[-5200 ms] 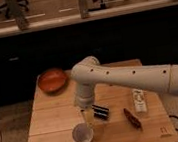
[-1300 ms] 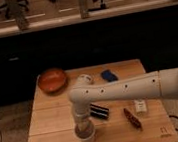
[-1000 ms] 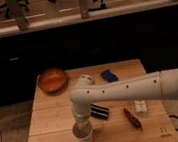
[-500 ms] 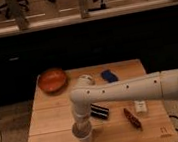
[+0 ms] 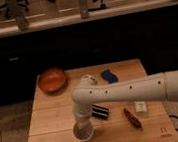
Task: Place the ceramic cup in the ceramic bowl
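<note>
In the camera view, a pale wooden table (image 5: pixel 51 127) fills the lower half of the frame, with a dark wall and glass panes above it. The white robot arm (image 5: pixel 131 91) reaches in from the right edge and bends down at its elbow towards the table's lower left. Its gripper (image 5: pixel 83 127) sits at the mouth of the small round white ceramic cup (image 5: pixel 85 136), near the table's front edge; the tool is closed, but I cannot tell whether it is clamped on the cup's rim.

The wide, shallow orange-brown ceramic bowl (image 5: pixel 52 80) stands at the table's upper left corner, well apart from the cup. A blue object (image 5: pixel 109 76) lies near the back edge. A dark flat block (image 5: pixel 101 112) lies just right of the cup, then a reddish-brown stick-shaped thing (image 5: pixel 132 118) and a small white box (image 5: pixel 140 107).
</note>
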Available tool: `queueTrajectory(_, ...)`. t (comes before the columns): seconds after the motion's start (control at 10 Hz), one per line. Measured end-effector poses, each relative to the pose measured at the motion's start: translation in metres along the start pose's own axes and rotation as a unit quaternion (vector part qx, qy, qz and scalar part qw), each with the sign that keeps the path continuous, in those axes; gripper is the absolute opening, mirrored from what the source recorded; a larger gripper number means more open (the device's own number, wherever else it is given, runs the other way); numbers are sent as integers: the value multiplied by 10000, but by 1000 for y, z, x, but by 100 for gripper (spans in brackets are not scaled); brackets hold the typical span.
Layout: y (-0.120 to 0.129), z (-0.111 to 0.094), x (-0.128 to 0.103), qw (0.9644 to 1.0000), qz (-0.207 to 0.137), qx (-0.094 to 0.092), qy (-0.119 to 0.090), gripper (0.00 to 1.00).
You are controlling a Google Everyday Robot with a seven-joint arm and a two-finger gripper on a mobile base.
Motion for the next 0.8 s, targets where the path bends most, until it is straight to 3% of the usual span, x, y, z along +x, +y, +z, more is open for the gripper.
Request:
queueTrajectory(0.4,5,-29,7,9990,71,230,-372,0)
queueTrajectory(0.8,8,-63,16,9956,123,532,-755,0)
